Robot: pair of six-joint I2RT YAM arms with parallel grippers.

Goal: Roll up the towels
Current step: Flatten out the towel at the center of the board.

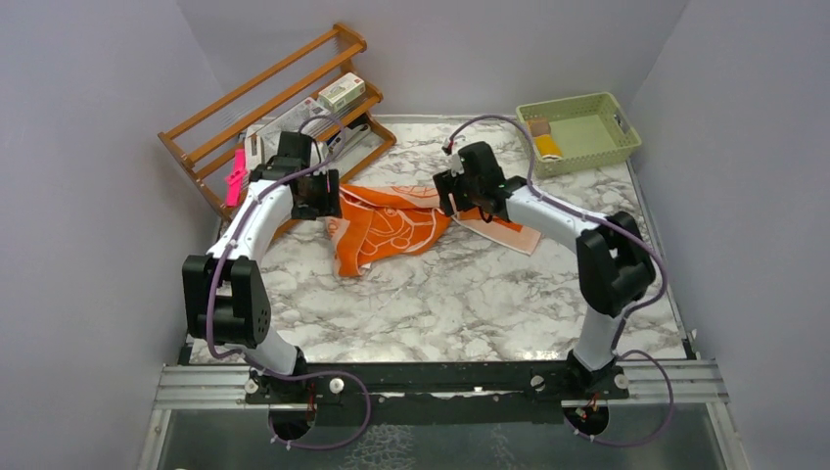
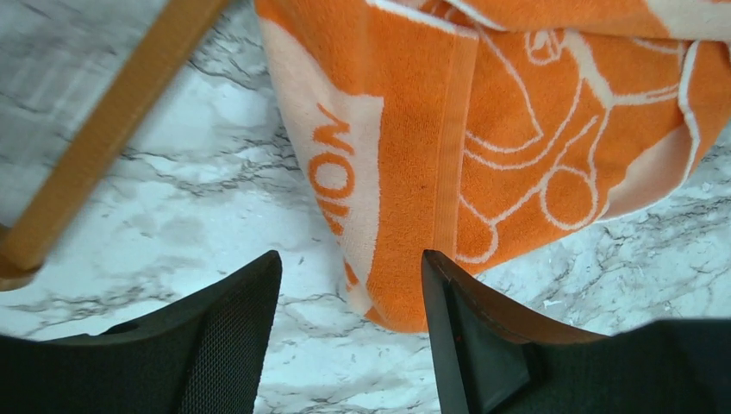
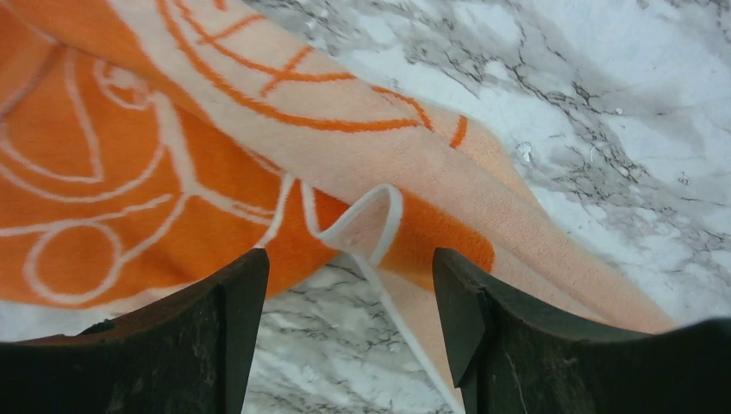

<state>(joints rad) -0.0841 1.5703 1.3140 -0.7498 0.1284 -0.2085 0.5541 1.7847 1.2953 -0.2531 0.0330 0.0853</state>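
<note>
The orange and pale peach towel (image 1: 391, 233) lies crumpled and partly folded on the marble table, under my two grippers. My left gripper (image 1: 318, 206) hovers over its left end. In the left wrist view the towel (image 2: 483, 147) has a lettered corner lying below the gap, and the left gripper (image 2: 349, 276) is open and holds nothing. My right gripper (image 1: 456, 200) hangs over the towel's middle. There the towel (image 3: 172, 172) has a curled hem below the open right gripper (image 3: 349, 267). A mustard-yellow towel (image 1: 546, 146) lies bundled in the green basket.
A green basket (image 1: 612, 137) stands at the back right. A wooden rack (image 1: 274, 108) leans at the back left with a white box (image 1: 341, 93) and a pink item (image 1: 235, 176). Its leg (image 2: 112, 129) passes close to my left gripper.
</note>
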